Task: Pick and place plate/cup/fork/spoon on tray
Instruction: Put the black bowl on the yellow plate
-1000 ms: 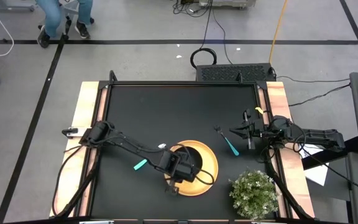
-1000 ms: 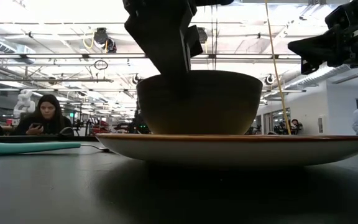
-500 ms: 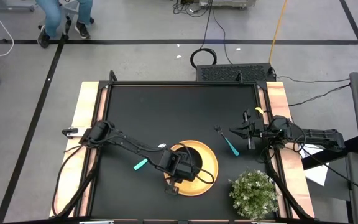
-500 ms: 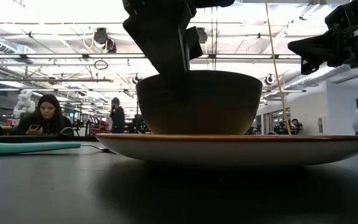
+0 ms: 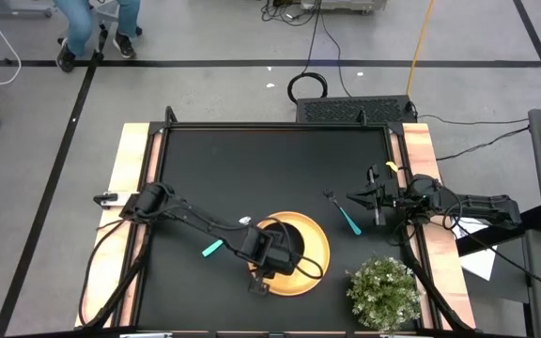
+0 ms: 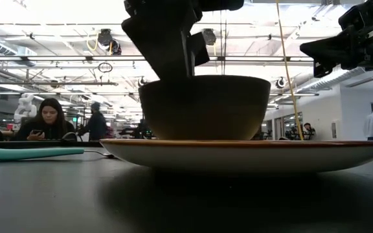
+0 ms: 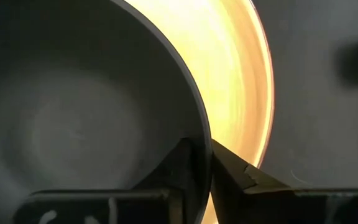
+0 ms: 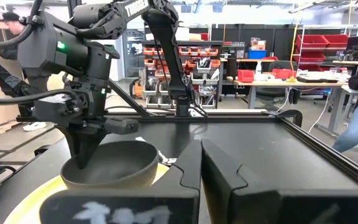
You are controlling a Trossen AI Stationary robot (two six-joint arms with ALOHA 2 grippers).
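Little had shifted since a second earlier: the cup [image 6: 204, 107] sat a touch further left on the tray [image 6: 251, 154], the left hand [image 7: 209, 163] still clenched on its rim, one finger inside the wall and one outside. So the cup's placing looked nearly done, pending release. One fork [image 5: 344, 215] and what was probably the one spoon [image 5: 212, 248], mostly hidden by the arm, remained on the bench [image 5: 252, 169]. The right hand [image 5: 355, 198] hovered near the fork, fingers apparently together.
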